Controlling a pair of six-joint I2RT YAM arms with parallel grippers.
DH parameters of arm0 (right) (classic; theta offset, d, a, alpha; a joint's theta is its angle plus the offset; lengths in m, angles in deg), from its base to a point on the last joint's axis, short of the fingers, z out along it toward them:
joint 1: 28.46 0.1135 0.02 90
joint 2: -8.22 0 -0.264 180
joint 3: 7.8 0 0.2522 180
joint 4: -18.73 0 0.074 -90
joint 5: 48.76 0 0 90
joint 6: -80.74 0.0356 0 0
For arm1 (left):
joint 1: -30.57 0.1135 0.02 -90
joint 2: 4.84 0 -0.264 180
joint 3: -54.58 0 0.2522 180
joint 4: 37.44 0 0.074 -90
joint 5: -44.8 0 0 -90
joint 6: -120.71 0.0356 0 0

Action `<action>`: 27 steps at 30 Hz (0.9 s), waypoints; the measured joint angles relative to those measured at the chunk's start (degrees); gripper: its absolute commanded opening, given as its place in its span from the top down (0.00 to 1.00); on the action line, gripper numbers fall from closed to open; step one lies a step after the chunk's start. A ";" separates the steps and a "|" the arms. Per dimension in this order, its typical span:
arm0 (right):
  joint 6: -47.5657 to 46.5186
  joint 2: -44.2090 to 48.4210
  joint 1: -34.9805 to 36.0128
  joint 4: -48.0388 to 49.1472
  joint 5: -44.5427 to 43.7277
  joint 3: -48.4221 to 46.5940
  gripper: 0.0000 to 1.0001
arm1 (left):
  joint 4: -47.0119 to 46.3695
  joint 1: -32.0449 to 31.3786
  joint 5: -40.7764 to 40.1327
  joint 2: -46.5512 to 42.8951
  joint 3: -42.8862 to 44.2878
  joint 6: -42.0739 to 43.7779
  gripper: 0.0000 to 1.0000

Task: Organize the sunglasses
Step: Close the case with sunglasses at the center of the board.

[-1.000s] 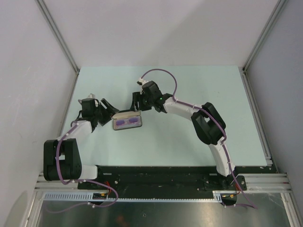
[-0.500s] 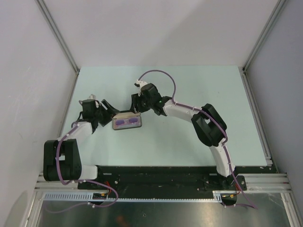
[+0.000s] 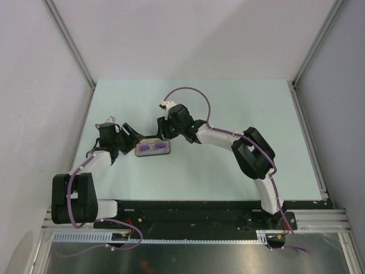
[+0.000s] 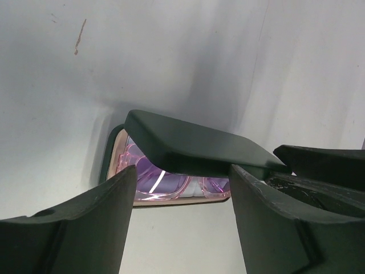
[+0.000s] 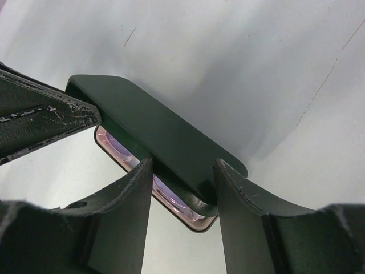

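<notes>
The sunglasses, pink-purple, lie inside a black case whose lid hangs partly lowered over them. Pink lenses show under the lid's edge, and again in the right wrist view. My right gripper is open at the case's far right side, its fingers straddling one end of the lid. My left gripper stands open at the case's left end, its jaws partly apart with the lid between them. Its finger reaches the lid's corner.
The pale green table spreads around the case. Grey walls close it in on the left, right and back. The black base rail of the arms runs along the near edge.
The lid has come down further over the sunglasses. My right gripper has shifted slightly toward the near edge and its jaws have narrowed; the left gripper's jaws have narrowed a little too.
</notes>
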 measured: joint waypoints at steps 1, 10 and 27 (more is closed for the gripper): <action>-0.15 0.11 0.13 0.13 -0.13 0.22 0.50 | -0.04 0.00 0.02 -0.09 -0.15 -0.04 0.29; -0.76 0.52 0.66 0.00 -0.72 0.76 0.49 | -1.01 0.00 0.02 -1.40 -1.95 -0.74 0.30; -1.55 1.07 2.14 -1.64 -3.06 1.27 0.49 | -1.05 -0.02 0.00 -3.39 -4.33 -1.42 0.29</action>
